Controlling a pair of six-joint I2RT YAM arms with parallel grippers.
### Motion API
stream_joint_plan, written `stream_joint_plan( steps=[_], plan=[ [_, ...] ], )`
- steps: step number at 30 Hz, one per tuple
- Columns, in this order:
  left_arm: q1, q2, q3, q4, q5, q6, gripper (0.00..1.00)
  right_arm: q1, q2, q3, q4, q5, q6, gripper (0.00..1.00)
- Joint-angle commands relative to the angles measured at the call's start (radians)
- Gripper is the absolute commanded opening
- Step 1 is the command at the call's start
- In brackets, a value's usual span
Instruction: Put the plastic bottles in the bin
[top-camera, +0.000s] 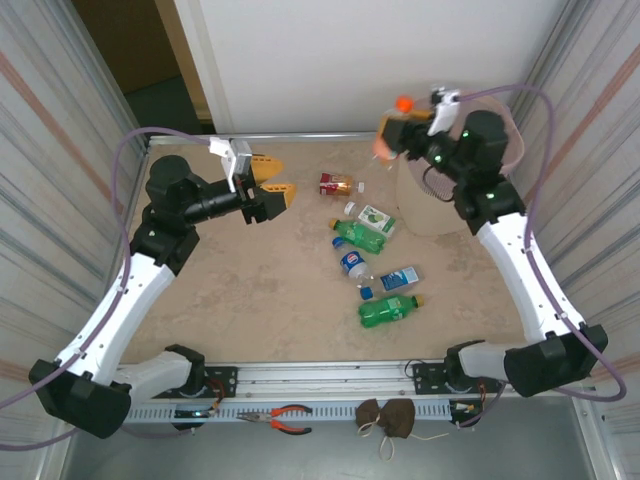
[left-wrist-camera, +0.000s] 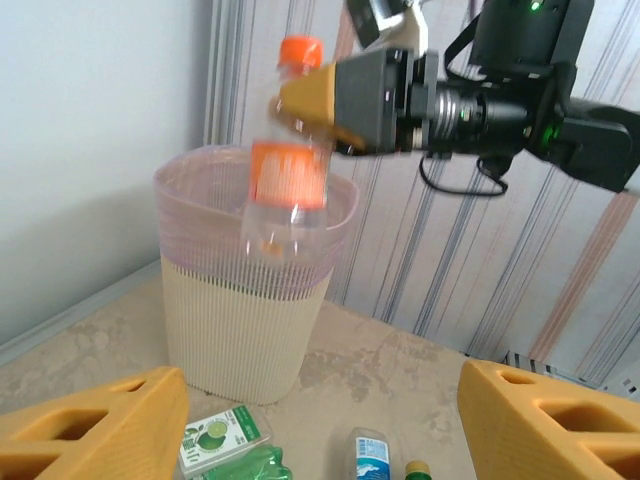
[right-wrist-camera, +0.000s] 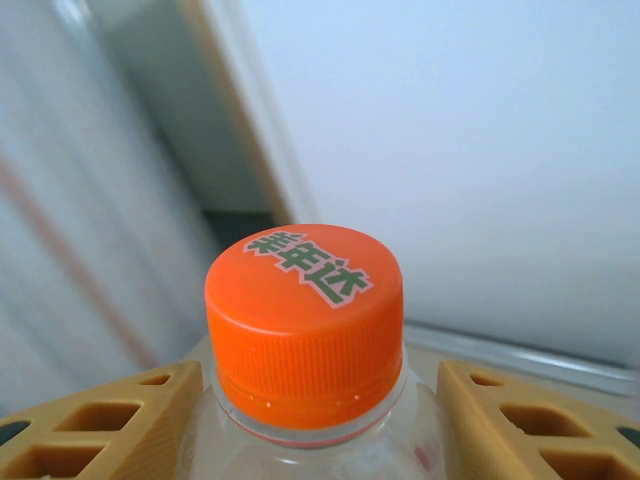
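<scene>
Beige table (top-camera: 250, 300), white wall (top-camera: 380, 60) behind. Right gripper (right-wrist-camera: 320, 430) clasps an orange-capped bottle (left-wrist-camera: 285, 190) by its neck, raised upright near the bin (left-wrist-camera: 245, 330), whose inside is hidden. Left gripper (top-camera: 275, 178) hangs agape, empty. Six bottles (top-camera: 390, 310) lie mid-table.

Overhead down on table (top-camera: 250, 290), left wrist level toward bin (left-wrist-camera: 240, 330), right wrist tight on shared orange-capped bottle (right-wrist-camera: 305, 320).

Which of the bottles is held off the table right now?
The clear orange-capped bottle, gripped by the right pincer; the others all lie on the table.
</scene>
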Motion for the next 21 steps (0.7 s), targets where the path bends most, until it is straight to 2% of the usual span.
stream_joint_plan(
  steps=[1,5,9,13,16,21],
  plan=[
    [0.006,0.0,-0.008,0.05,-0.011,-0.02,0.71,-0.11,0.035,0.074,0.019,0.108,0.156,0.43],
    [0.006,0.003,-0.013,0.063,-0.016,-0.028,0.71,-0.217,0.102,0.128,0.016,0.19,0.266,0.42],
    [0.005,0.011,-0.015,0.078,-0.017,-0.039,0.71,-0.285,0.191,0.165,0.009,0.261,0.398,0.38],
    [0.006,0.021,-0.019,0.092,-0.018,-0.05,0.71,-0.304,0.28,0.18,0.034,0.309,0.485,0.35],
    [0.006,0.026,-0.023,0.104,-0.017,-0.061,0.71,-0.312,0.347,0.17,0.087,0.303,0.583,0.36],
    [0.006,0.031,-0.028,0.109,-0.018,-0.065,0.71,-0.312,0.464,0.184,0.08,0.259,0.753,0.36]
  ],
)
